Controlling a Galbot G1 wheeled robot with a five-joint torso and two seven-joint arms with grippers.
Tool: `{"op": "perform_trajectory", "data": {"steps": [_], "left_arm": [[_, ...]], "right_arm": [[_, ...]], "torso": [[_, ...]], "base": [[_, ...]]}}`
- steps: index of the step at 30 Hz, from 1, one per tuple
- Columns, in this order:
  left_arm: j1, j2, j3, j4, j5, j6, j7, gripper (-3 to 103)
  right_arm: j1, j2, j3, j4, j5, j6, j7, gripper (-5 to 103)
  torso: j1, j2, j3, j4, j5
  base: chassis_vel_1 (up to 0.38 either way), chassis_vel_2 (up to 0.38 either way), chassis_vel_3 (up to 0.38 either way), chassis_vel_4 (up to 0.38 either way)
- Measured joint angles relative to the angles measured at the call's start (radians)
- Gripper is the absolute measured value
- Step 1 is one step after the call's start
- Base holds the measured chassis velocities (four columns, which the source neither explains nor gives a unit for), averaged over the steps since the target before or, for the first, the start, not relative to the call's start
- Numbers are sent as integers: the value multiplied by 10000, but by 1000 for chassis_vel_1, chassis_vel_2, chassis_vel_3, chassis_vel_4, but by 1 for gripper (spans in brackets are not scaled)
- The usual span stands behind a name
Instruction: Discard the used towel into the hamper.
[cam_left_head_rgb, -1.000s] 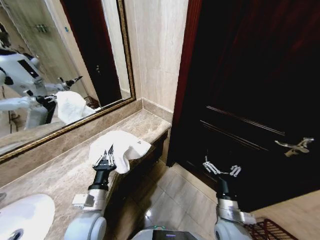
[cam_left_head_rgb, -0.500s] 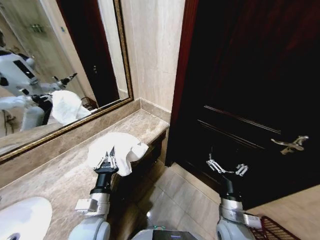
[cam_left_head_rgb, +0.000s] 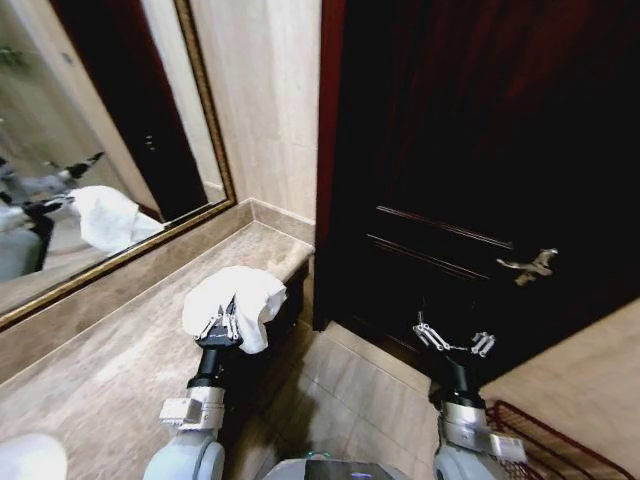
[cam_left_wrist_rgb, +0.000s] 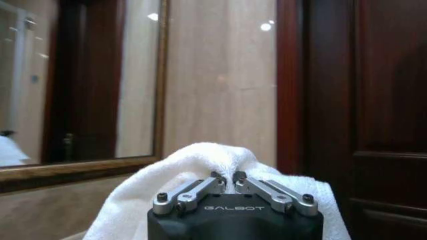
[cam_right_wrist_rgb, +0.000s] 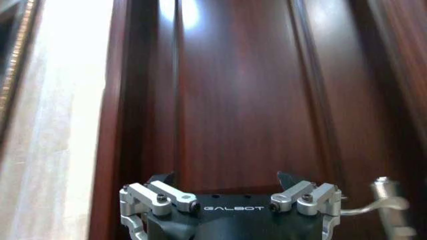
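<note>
Left claw (cam_left_head_rgb: 228, 322): fingers closed together on a fold of the white towel (cam_left_head_rgb: 240, 300), as the left wrist view confirms (cam_left_wrist_rgb: 227, 179). The towel (cam_left_wrist_rgb: 200, 175) drapes over and around the claw tips and is held up above the marble table (cam_left_head_rgb: 110, 350), near its edge. A gold-framed mirror (cam_left_head_rgb: 90, 150) stands behind the table and reflects the towel.

Right claw (cam_left_head_rgb: 452, 342): fingers spread wide, holding nothing, suspended above the tiled floor (cam_left_head_rgb: 350, 390) in front of the dark wooden door (cam_left_head_rgb: 470, 150). The right wrist view shows the spread claw (cam_right_wrist_rgb: 233, 192) facing the door panel, with the door handle (cam_right_wrist_rgb: 390, 205) to one side.

Hamper (cam_left_head_rgb: 545, 450): reddish-brown wire rim on the floor just beside the right arm, at the lower right of the head view.
</note>
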Motion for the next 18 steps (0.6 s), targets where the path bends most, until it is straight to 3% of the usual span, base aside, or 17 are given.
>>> {"op": "perform_trajectory", "data": {"steps": [18], "left_arm": [[120, 8, 456, 265, 459, -215, 121, 3]], "right_arm": [[-141, -10, 77, -88, 60, 269, -17, 100]], "torso": [[0, -1, 0, 0, 1]], "base": [[-129, -121, -121, -131]]}}
